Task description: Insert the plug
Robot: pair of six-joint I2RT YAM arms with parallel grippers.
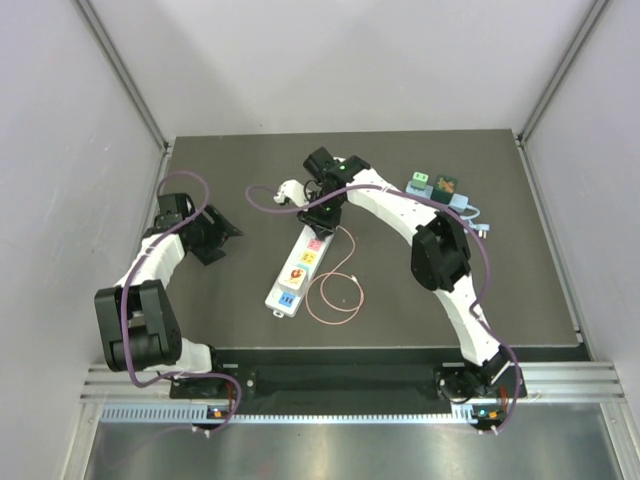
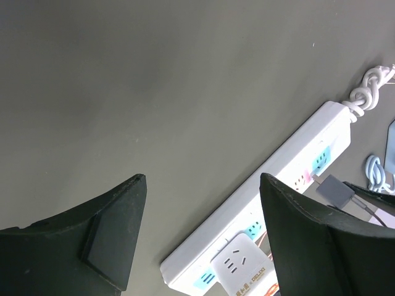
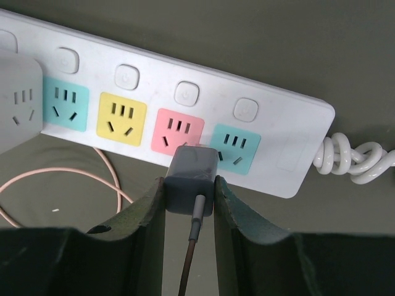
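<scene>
A white power strip (image 1: 298,266) lies on the dark table, with coloured sockets and a coiled white cord. In the right wrist view my right gripper (image 3: 189,188) is shut on a grey plug (image 3: 191,179) with a brown cable. The plug hangs over the strip (image 3: 278,123), in front of the gap between the pink socket (image 3: 176,131) and the end teal socket (image 3: 237,147). In the top view the right gripper (image 1: 322,212) is at the strip's far end. My left gripper (image 1: 225,238) is open and empty at the left; its view shows the strip (image 2: 290,157) and the plug (image 2: 336,190).
A white adapter cube (image 2: 244,262) is plugged in at the strip's near end. A thin pink cable (image 1: 335,290) loops on the table right of the strip. Small green and blue adapters (image 1: 435,187) lie at the back right. The strip's coiled cord (image 3: 352,157) trails off its end.
</scene>
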